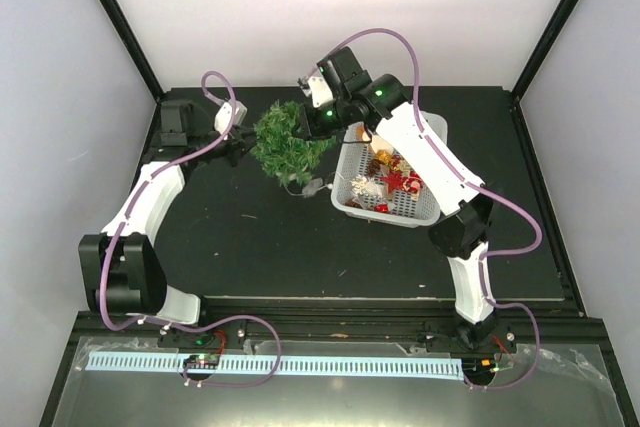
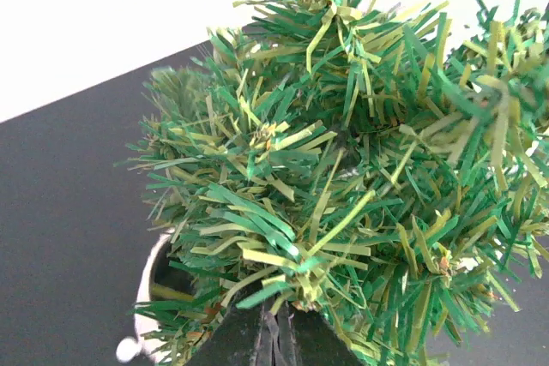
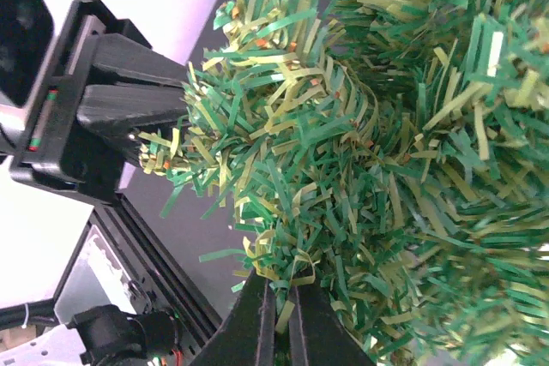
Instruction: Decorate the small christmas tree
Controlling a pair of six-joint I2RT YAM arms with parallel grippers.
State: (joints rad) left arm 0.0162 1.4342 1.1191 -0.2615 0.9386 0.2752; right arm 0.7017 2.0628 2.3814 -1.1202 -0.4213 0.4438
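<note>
1. the left gripper [image 2: 276, 336] has its jaws pressed tight together, with no gap between them.
2. its tips poke into the green needles of the small christmas tree [image 2: 343, 169]. the needles cover the tips, so i cannot tell if any needle is caught between them.
3. the tree fills almost all the space in front of these jaws. a pale round base [image 2: 153, 285] peeks out from under the branches, just to the left of the jaws.
4. the right gripper [image 3: 279, 319] has its jaws closed too. a thin pale needle lies in the slit between them, so it looks pinched there, but the view is very close and i am not sure.
5. the tree is right in front of the right jaws as well, and its needles touch them.
6. up and to the left of the right jaws, the black body of the left gripper shows on the far side of the tree.
7. seen from above, the tree sits between the two pairs of jaws. the left jaws are at its left side and the right jaws are at its upper right side.
8. a white basket [image 1: 432, 213] stands just beside the tree, on the side behind the right jaws and under the right arm. small red and gold ornaments [image 1: 395, 183] lie inside it.
9. the tree and the basket are on a black table [image 1: 280, 247].
</note>
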